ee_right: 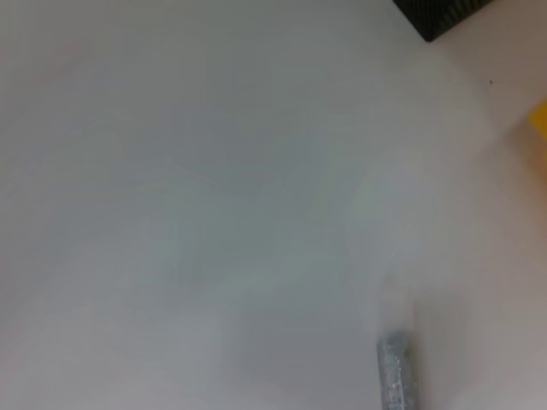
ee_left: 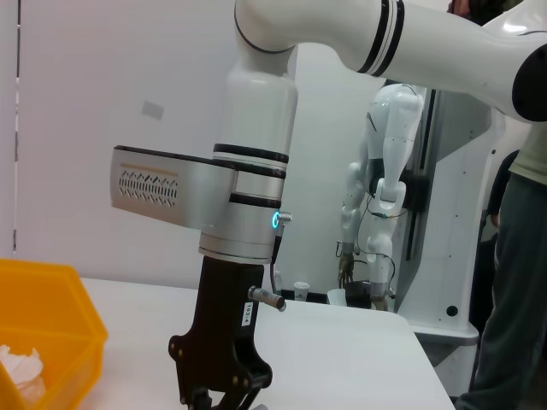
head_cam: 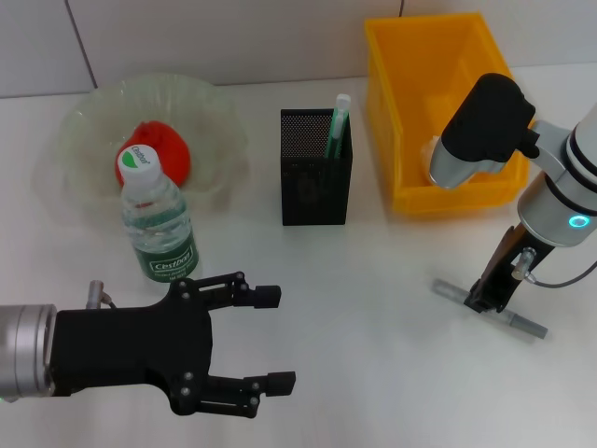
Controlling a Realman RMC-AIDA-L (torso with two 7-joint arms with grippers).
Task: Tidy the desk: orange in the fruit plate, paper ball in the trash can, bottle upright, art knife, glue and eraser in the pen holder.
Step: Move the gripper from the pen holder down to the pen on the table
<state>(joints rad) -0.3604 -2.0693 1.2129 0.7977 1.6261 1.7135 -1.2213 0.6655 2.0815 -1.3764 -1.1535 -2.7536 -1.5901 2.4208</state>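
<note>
A grey art knife (head_cam: 525, 323) lies flat on the white desk at the right; its end also shows in the right wrist view (ee_right: 395, 376). My right gripper (head_cam: 487, 301) is down on its middle, pointing at the desk. The black mesh pen holder (head_cam: 317, 177) stands in the middle with a green-and-white stick (head_cam: 338, 126) inside. The bottle (head_cam: 159, 229) stands upright at the left. The orange (head_cam: 166, 149) lies in the clear fruit plate (head_cam: 84, 121). A paper ball (ee_left: 21, 367) lies in the yellow bin (head_cam: 401, 112). My left gripper (head_cam: 278, 339) is open and empty at the front left. No eraser is in view.
The yellow bin stands at the back right, close behind the right arm. The bottle is just beyond the left gripper's upper finger. The pen holder's corner shows in the right wrist view (ee_right: 444, 17). Bare desk lies between the two grippers.
</note>
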